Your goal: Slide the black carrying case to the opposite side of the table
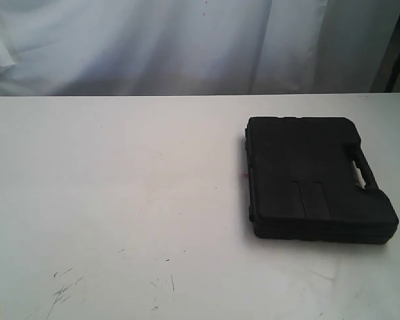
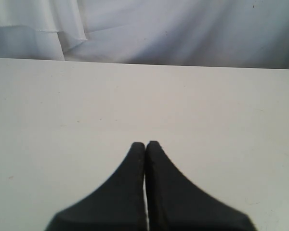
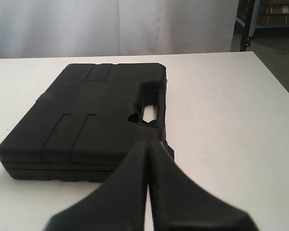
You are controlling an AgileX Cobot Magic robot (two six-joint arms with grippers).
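Observation:
The black case [image 1: 313, 177] lies flat on the right part of the white table [image 1: 120, 187], its handle slot [image 1: 363, 170] along the right edge. In the right wrist view the case [image 3: 86, 118] fills the middle, and my right gripper [image 3: 147, 142] is shut with nothing in it, its tips just short of the case's near edge by the handle slot [image 3: 148, 111]. My left gripper [image 2: 145, 143] is shut over bare table [image 2: 62, 110], holding nothing, with the case out of that view. Neither gripper shows in the exterior view.
A white curtain [image 1: 153, 40] hangs behind the table's far edge. Dark scuff marks [image 1: 63, 290] lie near the front left. A tiny red dot [image 1: 241, 175] sits left of the case. Metal shelving [image 3: 267, 19] stands beyond the table's right side.

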